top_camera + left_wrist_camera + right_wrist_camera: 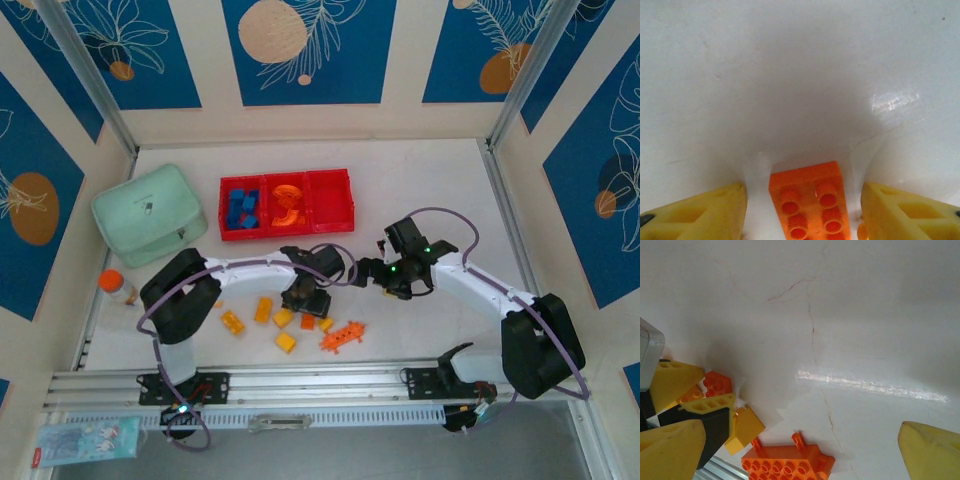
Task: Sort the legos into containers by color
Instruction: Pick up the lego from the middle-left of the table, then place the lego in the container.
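Note:
The red tray (286, 232) lies at the back; its left compartment holds blue legos (241, 208), its middle one orange arches (288, 204). My left gripper (305, 303) points down over loose legos near the front. In the left wrist view an orange brick (807, 195) lies on the table between its yellow fingers (705, 215), with a gap on each side, so the jaws are open and astride it. My right gripper (375, 272) hovers just to the right, wide open with nothing between its fingertips (932, 450).
Several yellow and orange legos lie around the left gripper, among them a yellow brick (286, 342) and a spiky orange piece (342, 336). A mint green box (150, 213) sits at the left, an orange-capped bottle (118, 287) below it. The metal rail (320, 382) runs along the front.

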Tool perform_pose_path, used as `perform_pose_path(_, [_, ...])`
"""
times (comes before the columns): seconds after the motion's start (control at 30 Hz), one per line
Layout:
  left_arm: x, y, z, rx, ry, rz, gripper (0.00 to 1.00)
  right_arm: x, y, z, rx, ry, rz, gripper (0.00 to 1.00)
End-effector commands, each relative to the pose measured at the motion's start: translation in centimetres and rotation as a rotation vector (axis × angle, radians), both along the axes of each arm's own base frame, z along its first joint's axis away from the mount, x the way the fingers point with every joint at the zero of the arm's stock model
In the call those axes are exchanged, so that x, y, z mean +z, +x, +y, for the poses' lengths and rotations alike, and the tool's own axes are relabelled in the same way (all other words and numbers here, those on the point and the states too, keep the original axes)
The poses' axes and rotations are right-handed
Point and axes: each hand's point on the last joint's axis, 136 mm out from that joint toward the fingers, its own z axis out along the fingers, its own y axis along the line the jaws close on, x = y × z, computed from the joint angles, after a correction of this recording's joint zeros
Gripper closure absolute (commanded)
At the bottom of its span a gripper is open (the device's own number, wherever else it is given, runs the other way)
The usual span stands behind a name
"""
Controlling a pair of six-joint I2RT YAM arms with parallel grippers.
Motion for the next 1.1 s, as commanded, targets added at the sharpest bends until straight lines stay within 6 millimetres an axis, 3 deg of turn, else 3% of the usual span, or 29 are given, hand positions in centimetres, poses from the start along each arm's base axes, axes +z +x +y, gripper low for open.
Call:
perform_pose_path(0.0, [0.0, -0.3, -1.0, -0.008, -0.015, 0.009, 0.45, -0.2, -0.5, -0.1, 0.01, 0.009, 0.013, 0.01])
perform_pose_path(0.4, [0.6, 0.6, -0.8, 0.008, 0.001, -0.041, 0.65, -0.1, -0.1, 0.1, 0.007, 0.021, 0.013, 0.01])
perform_pose_path(0.53, [2.0, 1.5, -0.9, 0.017, -0.011, -0.083, 0.65, 0.3, 0.2, 0.3, 0.015, 0.033, 0.001, 0.01])
perform_pose_path(0.67, [4.7, 3.0, -0.7, 0.02, -0.034, -0.15, 0.65, 1.2, 0.7, 0.6, 0.03, 0.034, -0.024, 0.01])
perform_pose_path(0.83, [9.3, 7.4, 1.7, 0.046, -0.022, -0.268, 0.65, 3.1, 2.0, 1.2, 0.037, 0.047, -0.078, 0.01])
perform_pose_path(1.07, [13.9, 17.4, 5.2, 0.165, -0.05, -0.41, 0.65, 4.9, 4.4, 2.4, 0.041, 0.074, -0.136, 0.01])
